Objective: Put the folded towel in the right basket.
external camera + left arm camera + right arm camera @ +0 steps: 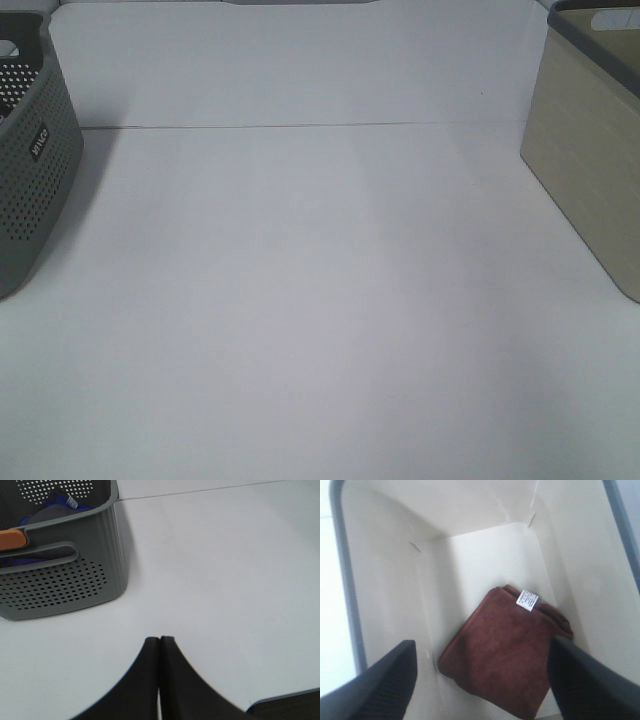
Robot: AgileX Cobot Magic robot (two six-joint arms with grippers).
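one folded towel [507, 647] lies flat on the floor of the right basket [385, 575], free of the right gripper [482, 680], jaws wide. lift straight up, clearing the rim. left gripper [160, 645] jaws closed, empty, over the table [225, 580].

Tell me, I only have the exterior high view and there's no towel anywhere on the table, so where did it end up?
Observer: The folded brown towel lies on the floor of the beige basket, seen in the right wrist view.
Operator: Is the right gripper holding it?
Observer: No. The right gripper is open above the towel, with its fingers apart on either side and clear of the cloth.
Operator: And the left arm?
Observer: The left gripper is shut and empty over bare table, beside the grey perforated basket.
Operator: Anything in that grey one?
Observer: Yes, some blue and grey cloth sits inside it.
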